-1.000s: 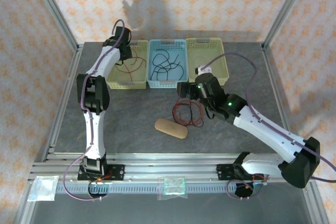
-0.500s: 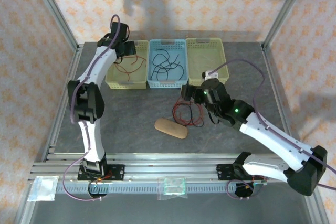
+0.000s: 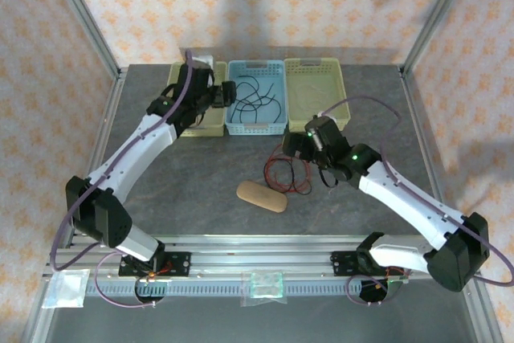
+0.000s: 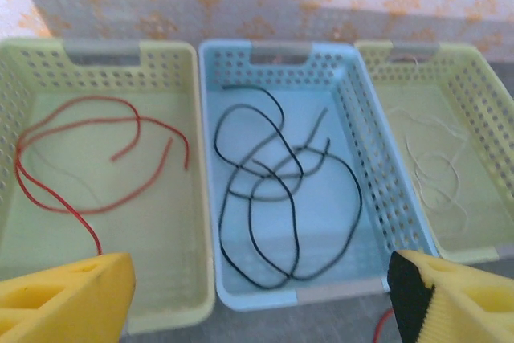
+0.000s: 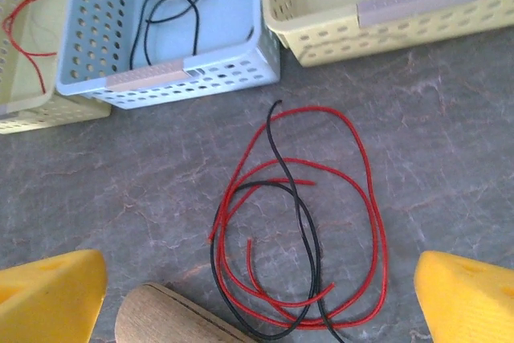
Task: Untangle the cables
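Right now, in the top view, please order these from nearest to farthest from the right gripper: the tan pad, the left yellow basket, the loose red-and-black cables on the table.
1. Loose red-and-black cables, just on the near side of the right gripper.
2. Tan pad, toward the near edge.
3. Left yellow basket, back left.

Along the far side of the table (image 5: 466, 118) stand the left basket (image 4: 48, 50) holding two red cables, the middle basket (image 4: 277, 50) holding looped cables (image 4: 358, 198) and the right basket (image 4: 474, 70) holding seemingly a thin strand (image 4: 438, 170), while nearer lies a tangle of cables (image 5: 373, 214), a pad (image 5: 173, 319) just beside its near left.
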Motion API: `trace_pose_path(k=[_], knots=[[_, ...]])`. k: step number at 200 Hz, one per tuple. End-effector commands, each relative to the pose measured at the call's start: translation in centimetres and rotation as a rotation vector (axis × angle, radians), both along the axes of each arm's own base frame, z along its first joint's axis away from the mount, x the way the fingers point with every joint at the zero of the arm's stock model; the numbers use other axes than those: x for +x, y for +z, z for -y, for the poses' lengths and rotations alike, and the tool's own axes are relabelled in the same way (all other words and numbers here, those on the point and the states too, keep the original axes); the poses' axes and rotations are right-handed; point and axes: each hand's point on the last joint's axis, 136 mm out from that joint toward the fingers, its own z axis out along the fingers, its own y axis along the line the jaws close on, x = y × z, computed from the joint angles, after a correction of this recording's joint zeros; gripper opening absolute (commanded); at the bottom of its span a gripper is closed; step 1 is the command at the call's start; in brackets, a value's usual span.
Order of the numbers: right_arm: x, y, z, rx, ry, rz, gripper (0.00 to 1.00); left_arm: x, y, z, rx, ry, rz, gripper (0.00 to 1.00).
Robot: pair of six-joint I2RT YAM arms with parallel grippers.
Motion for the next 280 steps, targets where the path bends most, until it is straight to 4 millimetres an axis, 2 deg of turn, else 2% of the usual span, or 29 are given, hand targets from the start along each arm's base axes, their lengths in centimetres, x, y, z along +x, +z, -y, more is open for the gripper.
trace_pose_path(k=[1, 23, 48, 79, 102, 140, 192, 244, 280], knots=[[-0.8, -2.0, 0.0, -0.018, 0.003, -0.125, 0.95, -1.5, 1.2, 1.2, -0.061, 0.014, 0.064, 0.86], [-1.2, -3.7, 0.3, -0.085, 0.02, -0.2, 0.92, -3.3, 0.2, 2.6, -0.112, -0.007, 0.05, 0.87], [-1.4, -5.7, 1.8, -0.15, 0.02, -0.274, 0.83, -5.5, -1.6, 4.8, -0.162, -0.04, 0.03, 0.89], [-0.6, -6.8, 3.2, -0.158, 0.046, -0.301, 0.71, -7.6, -3.9, 7.6, -0.221, -0.085, -0.001, 0.91], [0.3, -7.5, 3.4, -0.141, 0.073, -0.322, 0.62, -8.7, -5.4, 9.3, -0.257, -0.11, -0.012, 0.92], [2.2, -7.4, 1.3, -0.091, 0.139, -0.311, 0.52, -9.8, -7.6, 11.2, -0.287, -0.12, -0.055, 0.91], [4.5, -9.6, -0.7, -0.116, 0.179, -0.336, 0.45, -12.0, -10.1, 13.0, -0.387, -0.128, -0.106, 0.9], [6.1, -11.4, -3.4, -0.091, 0.235, -0.368, 0.43, -13.6, -12.4, 12.5, -0.492, -0.101, -0.141, 0.89], [6.1, -12.9, -3.8, -0.115, 0.236, -0.395, 0.39, -13.8, -13.7, 12.2, -0.474, -0.086, -0.165, 0.9]])
